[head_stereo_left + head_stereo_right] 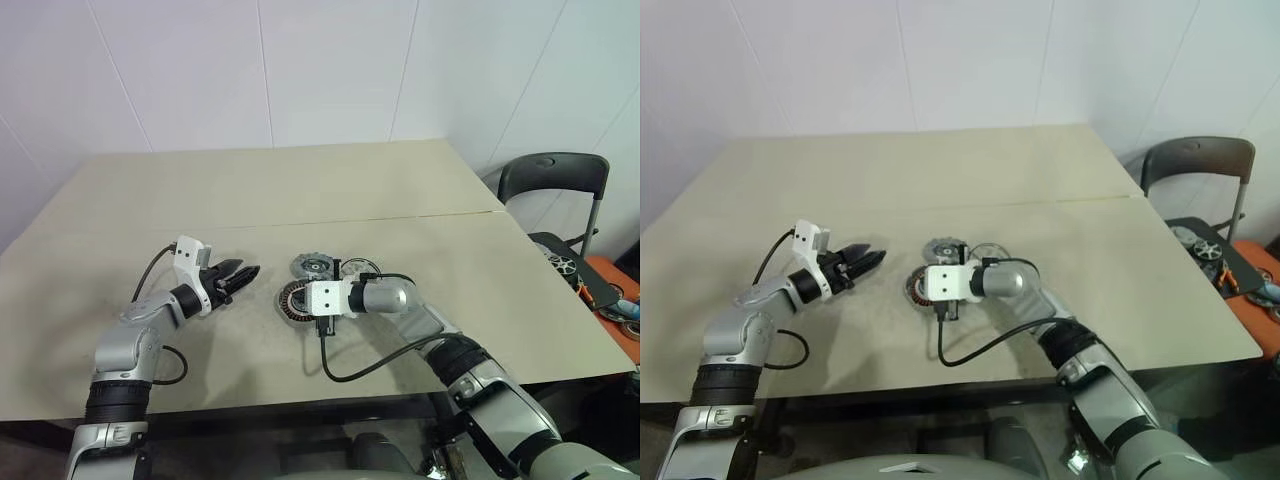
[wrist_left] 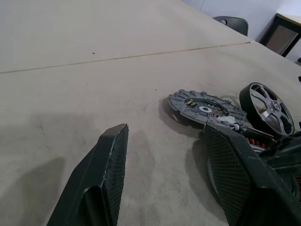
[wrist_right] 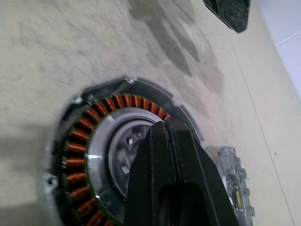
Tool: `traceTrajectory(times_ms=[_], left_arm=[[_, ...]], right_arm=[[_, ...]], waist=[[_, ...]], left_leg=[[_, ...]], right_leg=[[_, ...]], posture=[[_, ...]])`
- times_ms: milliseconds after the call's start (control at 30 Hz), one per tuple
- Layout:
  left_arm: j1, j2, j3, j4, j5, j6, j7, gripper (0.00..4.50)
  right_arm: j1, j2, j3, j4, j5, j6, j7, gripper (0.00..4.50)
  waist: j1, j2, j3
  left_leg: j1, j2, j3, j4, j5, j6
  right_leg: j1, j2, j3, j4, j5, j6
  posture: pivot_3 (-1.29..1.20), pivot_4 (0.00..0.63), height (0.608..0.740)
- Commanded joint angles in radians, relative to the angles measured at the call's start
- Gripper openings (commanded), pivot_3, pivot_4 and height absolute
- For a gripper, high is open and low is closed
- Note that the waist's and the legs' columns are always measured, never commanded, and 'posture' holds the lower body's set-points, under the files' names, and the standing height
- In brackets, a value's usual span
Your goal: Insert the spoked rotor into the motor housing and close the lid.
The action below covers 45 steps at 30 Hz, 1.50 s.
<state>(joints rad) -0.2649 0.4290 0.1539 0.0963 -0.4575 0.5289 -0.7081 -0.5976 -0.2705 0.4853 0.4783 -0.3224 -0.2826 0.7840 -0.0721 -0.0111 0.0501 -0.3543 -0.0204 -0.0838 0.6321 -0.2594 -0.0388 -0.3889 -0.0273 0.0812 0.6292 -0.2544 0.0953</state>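
The right end effector (image 3: 171, 136) is fully closed, holding nothing, its tip directly over the centre of the motor housing (image 3: 89, 141). The left end effector (image 1: 243, 275) stands well open and empty, hovering beside the housing. Insertion appears not begun: the housing's copper windings and silver centre lie exposed. The notched grey disc (image 2: 204, 107) lies flat just beyond the housing; the spoked rotor (image 2: 267, 109) stands tilted on edge beside it. The next move calls for gripping the rotor.
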Motion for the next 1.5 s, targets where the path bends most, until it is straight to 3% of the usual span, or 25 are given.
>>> traceTrajectory(times_ms=[33, 200, 367, 467, 633, 800, 967, 1100, 1233, 1300, 1500], left_arm=[[0.001, 0.003, 0.02, -0.037, -0.012, -0.017, 0.004, 2.72], [-0.001, 0.0, 0.014, -0.028, -0.01, -0.021, 0.003, 2.72], [-0.015, -0.01, 0.001, -0.022, -0.008, -0.022, 0.001, 2.72], [-0.019, -0.009, 0.002, -0.022, -0.01, -0.02, -0.004, 2.72], [-0.019, 0.0, 0.007, -0.023, -0.01, -0.016, -0.011, 2.72], [-0.011, 0.006, 0.009, -0.031, -0.01, -0.012, -0.008, 2.72], [0.001, 0.006, 0.012, -0.045, -0.013, -0.01, -0.002, 2.72], [0.011, 0.009, 0.015, -0.052, -0.014, -0.008, 0.004, 2.72], [0.011, 0.006, 0.01, -0.06, -0.015, -0.005, 0.01, 2.72], [0.007, 0.004, 0.007, -0.059, -0.015, -0.004, 0.011, 2.72], [-0.007, 0.007, 0.005, -0.042, -0.015, -0.004, 0.003, 2.72]], right_arm=[[0.0, -0.008, 0.014, 0.031, -0.018, 0.008, 0.003, 0.03], [-0.002, -0.03, -0.027, 0.029, 0.014, 0.023, 0.003, 0.03], [0.03, 0.029, -0.162, -0.163, 0.306, 0.301, 0.143, 0.03], [0.054, 0.024, -0.175, -0.255, 0.373, 0.42, 0.185, 0.03], [0.066, 0.012, -0.137, -0.237, 0.318, 0.422, 0.148, 0.03], [0.056, 0.011, -0.057, -0.086, 0.169, 0.277, 0.046, 0.03], [0.04, 0.017, -0.039, 0.031, 0.118, 0.184, -0.015, 0.03], [0.031, 0.027, -0.071, 0.022, 0.153, 0.202, -0.006, 0.03], [0.027, 0.104, -0.21, -0.114, 0.404, 0.461, 0.077, 0.03], [0.025, 0.108, -0.231, -0.166, 0.456, 0.536, 0.109, 0.03], [0.067, 0.037, -0.107, -0.189, 0.336, 0.469, 0.146, 0.03]], waist=[[0.0, 0.0, 0.0], [0.003, 0.0, 0.0], [0.005, -0.001, 0.001], [0.005, -0.001, 0.001], [0.005, -0.001, 0.002], [0.002, -0.001, 0.002], [0.003, -0.001, 0.001], [0.002, -0.001, 0.001], [0.003, -0.001, 0.002], [0.004, -0.001, 0.002], [0.005, -0.001, 0.002]], left_leg=[[0.0, 0.0, 0.0, -0.001, 0.0, 0.0], [0.0, 0.0, 0.0, -0.001, 0.0, 0.0], [-0.002, 0.0, -0.001, 0.0, 0.0, 0.0], [-0.003, 0.0, -0.001, -0.001, 0.0, 0.0], [-0.003, -0.001, 0.0, -0.003, 0.0, -0.001], [-0.003, -0.001, 0.002, -0.002, 0.0, -0.001], [-0.001, -0.001, 0.002, -0.002, 0.0, -0.001], [0.0, -0.001, 0.001, 0.0, 0.0, -0.001], [-0.001, 0.0, -0.001, 0.001, 0.001, -0.002], [-0.002, 0.0, -0.001, 0.0, 0.001, -0.002], [-0.004, -0.001, -0.001, -0.004, 0.001, -0.002]], right_leg=[[0.0, 0.0, 0.0, 0.0, 0.0, 0.0], [0.0, 0.0, -0.001, 0.0, 0.0, 0.0], [-0.001, -0.001, 0.0, 0.0, 0.0, 0.0], [-0.002, -0.001, 0.0, 0.0, 0.002, -0.001], [-0.003, -0.001, -0.001, -0.001, 0.0, -0.001], [-0.003, -0.001, -0.001, -0.001, -0.001, 0.001], [-0.001, 0.0, -0.001, -0.001, -0.001, 0.001], [0.0, -0.001, -0.001, 0.0, -0.001, 0.0], [0.0, 0.0, 0.0, 0.0, -0.001, 0.0], [-0.002, -0.001, 0.0, 0.0, 0.0, -0.001], [-0.004, -0.001, -0.001, -0.001, 0.002, 0.001]], posture=[[0.0, 0.0, 0.74], [0.0, 0.0, 0.74], [0.0, 0.0, 0.74], [0.0, 0.0, 0.74], [0.0, 0.0, 0.74], [0.0, 0.0, 0.74], [0.0, 0.0, 0.74], [0.0, 0.0, 0.74], [0.0, 0.0, 0.74], [0.0, 0.0, 0.74], [0.0, 0.0, 0.74]])
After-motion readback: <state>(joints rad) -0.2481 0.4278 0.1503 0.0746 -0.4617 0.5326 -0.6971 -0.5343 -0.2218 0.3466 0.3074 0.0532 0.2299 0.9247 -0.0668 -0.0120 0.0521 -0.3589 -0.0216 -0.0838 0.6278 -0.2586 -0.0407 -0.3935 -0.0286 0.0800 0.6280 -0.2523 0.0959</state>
